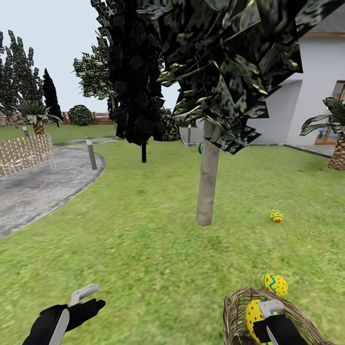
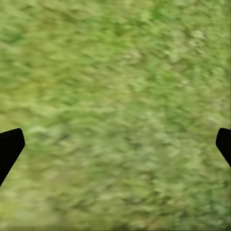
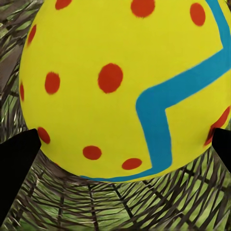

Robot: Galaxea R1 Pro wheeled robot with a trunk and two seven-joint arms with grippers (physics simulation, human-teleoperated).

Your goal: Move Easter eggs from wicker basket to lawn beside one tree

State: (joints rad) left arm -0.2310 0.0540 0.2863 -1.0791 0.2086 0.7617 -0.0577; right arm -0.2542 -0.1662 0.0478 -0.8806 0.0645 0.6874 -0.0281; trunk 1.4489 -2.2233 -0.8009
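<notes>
Our right pincer (image 1: 262, 320) grips one yellow red-dotted Easter egg (image 1: 254, 314) inside the brown wicker basket (image 1: 235, 311) at five o'clock, another egg (image 1: 275, 283) at its far rim, while the left pincer (image 1: 88, 297) gapes empty.

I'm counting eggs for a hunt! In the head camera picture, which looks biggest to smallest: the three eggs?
1. The egg in the basket, by the right gripper.
2. The egg beyond the basket rim.
3. The egg near the tree.

Nearer eggs look bigger; their real sizes may match.
</notes>
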